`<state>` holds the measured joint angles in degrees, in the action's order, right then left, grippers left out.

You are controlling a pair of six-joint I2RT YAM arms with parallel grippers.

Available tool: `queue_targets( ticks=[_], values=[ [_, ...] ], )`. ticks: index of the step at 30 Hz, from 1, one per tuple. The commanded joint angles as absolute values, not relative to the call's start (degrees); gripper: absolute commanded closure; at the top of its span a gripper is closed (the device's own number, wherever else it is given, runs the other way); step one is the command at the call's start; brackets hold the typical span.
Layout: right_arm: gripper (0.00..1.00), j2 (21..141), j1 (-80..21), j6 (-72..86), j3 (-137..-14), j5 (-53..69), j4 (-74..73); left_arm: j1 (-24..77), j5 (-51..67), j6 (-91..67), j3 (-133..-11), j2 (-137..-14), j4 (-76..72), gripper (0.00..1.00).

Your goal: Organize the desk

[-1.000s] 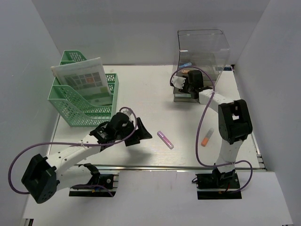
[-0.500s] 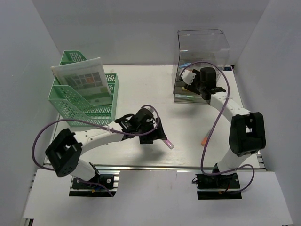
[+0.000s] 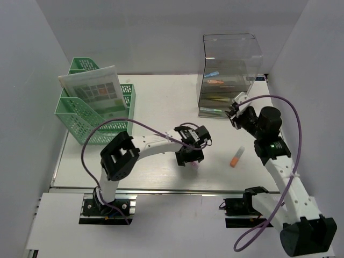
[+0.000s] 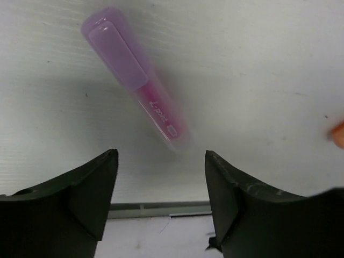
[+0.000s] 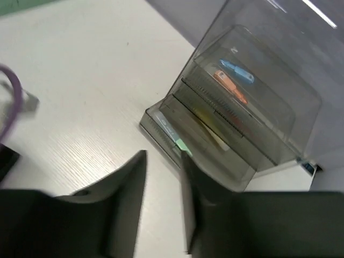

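Desk is seen as a flat white surface beneath both arms, with a silver rail along its near edge. The left gripper is held low over its middle front, jaws spread wide and empty. A pink highlighter lies slantwise on the desk just ahead of them, its small white print too blurred to be read. The right gripper is held above the desk's far right part, near the clear organizer, its jaws narrowly parted with nothing between them.
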<state>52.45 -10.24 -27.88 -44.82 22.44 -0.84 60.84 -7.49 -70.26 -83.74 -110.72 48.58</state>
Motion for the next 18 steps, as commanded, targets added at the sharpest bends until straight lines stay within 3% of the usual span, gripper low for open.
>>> queue_targets(
  ticks=[1,3,18],
  values=[
    [0.69,48.7,-9.9,-16.7,-44.9,16.6,-1.6,61.9,-12.6,-77.1,-89.1,-113.8,57.8,0.26],
    [1.00,47.4,-9.4,-12.5,-44.6,15.6,-3.2,61.9,-13.0,-77.7,-91.5,-116.0,58.3,0.28],
    [1.00,40.1,-8.6,-12.1,-37.6,14.0,-0.7,60.6,-12.4,-79.0,-98.2,-123.7,59.5,0.45]
  ],
)
